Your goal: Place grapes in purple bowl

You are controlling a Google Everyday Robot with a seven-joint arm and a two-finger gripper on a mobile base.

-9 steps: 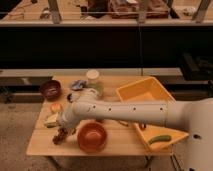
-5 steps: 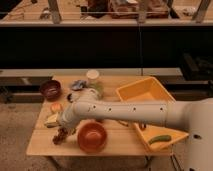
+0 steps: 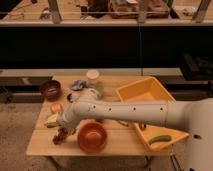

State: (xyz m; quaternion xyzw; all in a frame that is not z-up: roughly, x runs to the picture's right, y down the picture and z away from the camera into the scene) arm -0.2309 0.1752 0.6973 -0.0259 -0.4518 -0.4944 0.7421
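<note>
The grapes [image 3: 60,135], a small dark reddish cluster, lie near the table's front left edge. My gripper [image 3: 66,130] is at the end of the white arm [image 3: 125,112], well above the grapes. The purple bowl [image 3: 50,89] stands at the back left of the table, well apart from the gripper. The arm hides part of the table's middle.
An orange-red bowl [image 3: 92,137] stands just right of the grapes. A yellow tray [image 3: 150,100] on the right holds a green item [image 3: 159,139]. A white cup [image 3: 92,77], a crumpled bluish item [image 3: 78,84] and small foods [image 3: 54,114] sit on the wooden table [image 3: 42,145].
</note>
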